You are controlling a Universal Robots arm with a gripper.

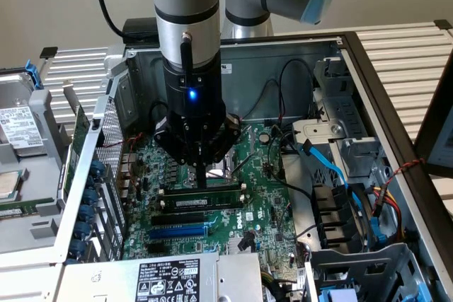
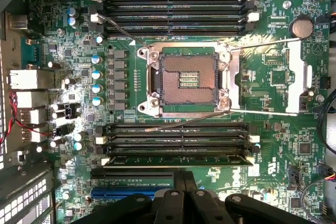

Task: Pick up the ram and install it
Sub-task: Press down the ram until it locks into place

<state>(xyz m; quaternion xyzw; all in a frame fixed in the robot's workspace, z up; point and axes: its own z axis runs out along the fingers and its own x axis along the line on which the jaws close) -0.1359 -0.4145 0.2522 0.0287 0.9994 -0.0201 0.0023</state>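
The ram (image 1: 202, 201) is a thin green stick with a white label. It stands on edge in a long black memory slot on the motherboard (image 1: 262, 206), level with the slot's white end clips. In the wrist view the ram (image 2: 178, 159) lies along the memory slot nearest the blue expansion slot. My gripper (image 1: 202, 180) hangs straight down over the middle of the ram, its tips at or just above the stick's top edge. The fingers (image 2: 181, 182) are pressed together with nothing between them.
The board lies inside an open computer case (image 1: 368, 76). Empty memory slots (image 2: 178, 129) sit beside the ram, and more slots (image 2: 173, 11) lie past the CPU socket (image 2: 188, 80). A blue expansion slot (image 1: 180, 231), a power supply (image 1: 170, 277) and a cabled drive cage (image 1: 340, 175) surround the spot.
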